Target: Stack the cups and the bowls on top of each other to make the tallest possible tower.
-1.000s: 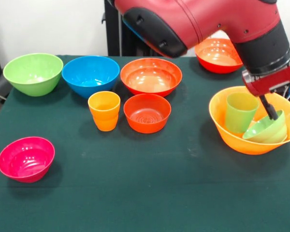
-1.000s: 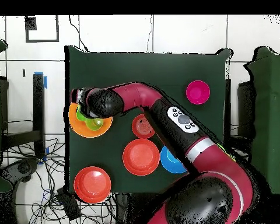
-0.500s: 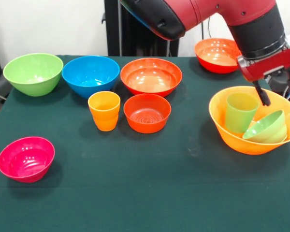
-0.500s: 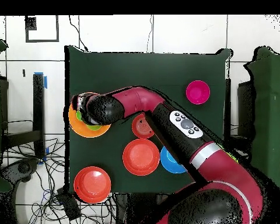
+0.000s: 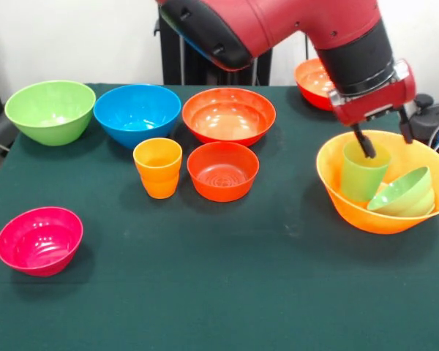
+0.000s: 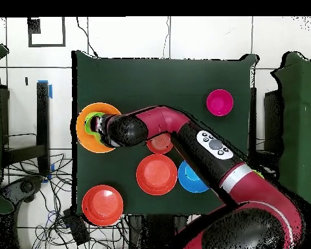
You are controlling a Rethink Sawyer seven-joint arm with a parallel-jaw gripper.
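Note:
The largest orange bowl (image 5: pixel 344 207) stands at the right of the front view. It holds an upright translucent green cup (image 5: pixel 364 178) and a small green bowl (image 5: pixel 404 193) lying tilted against its wall. My gripper (image 5: pixel 385 140) hangs open and empty just above the green cup, with one fingertip (image 5: pixel 366 148) over the cup's mouth. An orange cup (image 5: pixel 158 168) and a small red-orange bowl (image 5: pixel 222 170) stand side by side mid-table. In the overhead view the wrist covers part of the orange bowl (image 6: pixel 87 115), and the gripper itself is hidden.
A green bowl (image 5: pixel 50 110), a blue bowl (image 5: pixel 137 113) and a wide red-orange bowl (image 5: pixel 229 115) line the back. Another red-orange bowl (image 5: pixel 314 79) sits behind the arm. A pink bowl (image 5: pixel 39 240) stands alone at the front left.
The gripper has moved away from the small green bowl and shifted left in the front view, to above the green cup. The small green bowl stays tilted in the orange bowl.

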